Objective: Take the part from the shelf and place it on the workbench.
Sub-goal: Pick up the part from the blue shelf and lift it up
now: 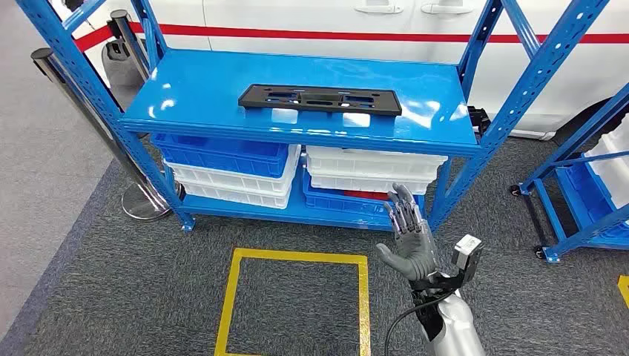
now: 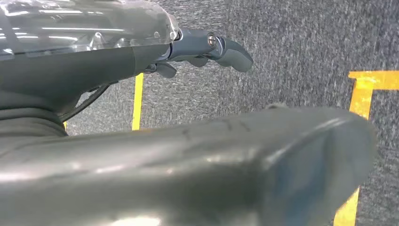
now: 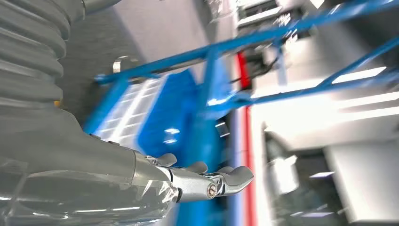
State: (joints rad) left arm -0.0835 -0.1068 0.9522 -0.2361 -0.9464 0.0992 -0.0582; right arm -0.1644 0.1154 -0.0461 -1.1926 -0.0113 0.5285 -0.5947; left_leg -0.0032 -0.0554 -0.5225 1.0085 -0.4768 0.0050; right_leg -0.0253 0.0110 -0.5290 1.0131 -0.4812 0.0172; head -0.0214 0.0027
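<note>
A flat black part (image 1: 320, 99) with several cut-outs lies across the middle of the blue shelf's top board (image 1: 208, 89). My right hand (image 1: 407, 230) is raised in front of the shelf's lower right, well below the part, fingers straight and apart, holding nothing. The right wrist view shows those fingers (image 3: 226, 176) stretched toward the blurred blue shelf frame (image 3: 226, 101). In the left wrist view my left hand (image 2: 207, 49) hangs over grey carpet with its fingers loosely extended and nothing in it.
Blue and white bins (image 1: 230, 167) are stacked on the lower shelf. A yellow square outline (image 1: 297, 258) marks the carpet before the shelf. A second blue rack (image 1: 586, 185) stands at the right, a stanchion base (image 1: 145, 200) at the left, a white vehicle (image 1: 334, 22) behind.
</note>
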